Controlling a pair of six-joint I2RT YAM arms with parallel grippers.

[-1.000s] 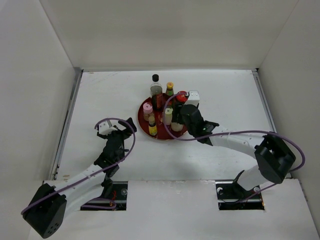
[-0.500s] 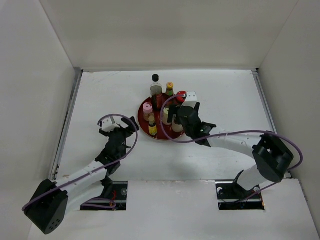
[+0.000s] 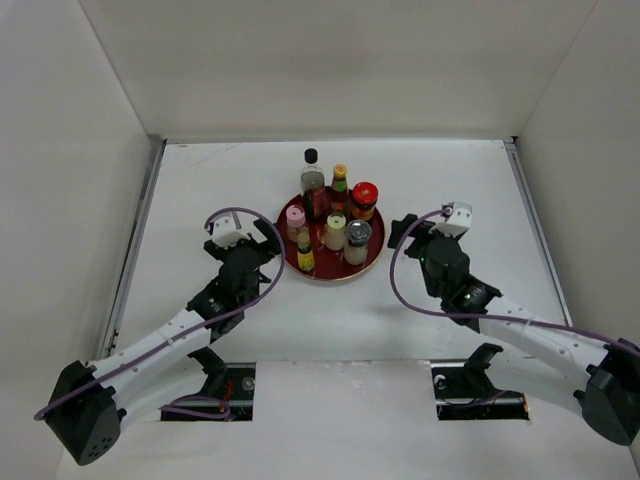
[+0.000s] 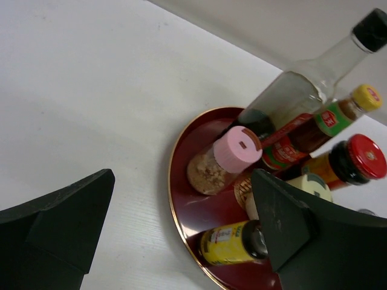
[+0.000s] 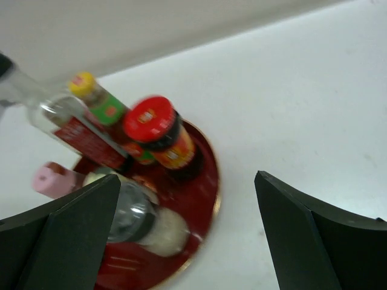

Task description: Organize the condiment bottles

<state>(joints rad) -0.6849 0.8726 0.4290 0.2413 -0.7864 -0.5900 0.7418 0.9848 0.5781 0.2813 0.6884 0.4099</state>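
Seven condiment bottles stand on the round red tray (image 3: 374, 262): a tall clear black-capped bottle (image 3: 311, 176), a yellow-capped bottle (image 3: 340, 181), a red-capped jar (image 3: 364, 198), a pink-capped jar (image 3: 295, 219), a cream-capped jar (image 3: 336, 231), a silver-capped jar (image 3: 357, 239) and a small yellow bottle (image 3: 304, 256). My left gripper (image 3: 264, 236) is open and empty just left of the tray. My right gripper (image 3: 403, 231) is open and empty just right of it. The left wrist view shows the pink-capped jar (image 4: 230, 158) and the small yellow bottle (image 4: 233, 243). The right wrist view shows the red-capped jar (image 5: 158, 128) and the silver-capped jar (image 5: 133, 212).
White walls close in the table on the left, back and right. A metal strip (image 3: 137, 240) runs along the left edge. Purple cables loop over both arms.
My right gripper has drawn back from over the tray to its right side, uncovering the silver-capped jar. My left gripper has moved up and right, closer to the tray.
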